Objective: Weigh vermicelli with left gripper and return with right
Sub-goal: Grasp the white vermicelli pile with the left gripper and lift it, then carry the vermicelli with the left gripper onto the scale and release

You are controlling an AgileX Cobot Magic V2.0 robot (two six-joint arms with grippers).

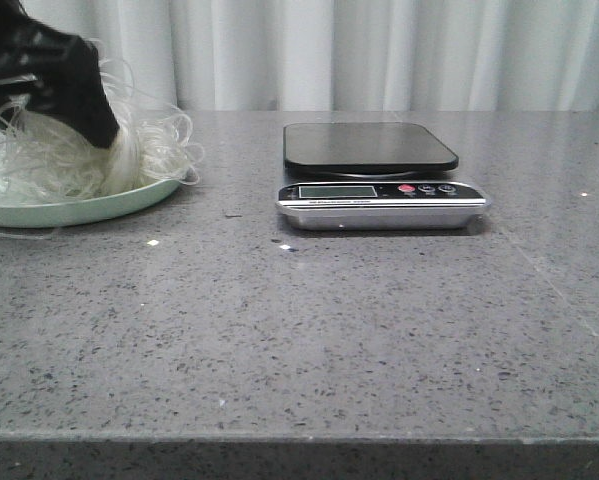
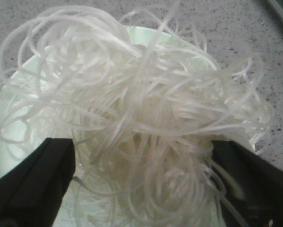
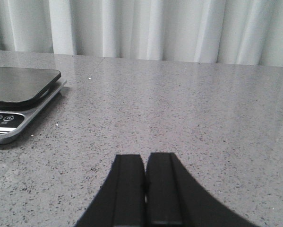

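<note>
Right claw (image 3: 145,189): two flat black fingers (image 3: 127,189) lie side by side, pressed together with only a thin seam between them and nothing held. It sits low over the grey speckled counter (image 3: 188,109). A kitchen scale (image 3: 19,101) rests on the counter, well apart from the claw. Its dark platform carries no load, and the silver front panel shows round buttons. Pale pleated curtains (image 3: 146,28) hang behind the counter's far edge.

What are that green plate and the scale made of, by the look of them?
The plate looks like glazed ceramic or melamine: smooth pale-green rim, soft sheen. The scale seems to have a silvery plastic or metal body and a glossy black platform, perhaps glass, given its reflections.
</note>
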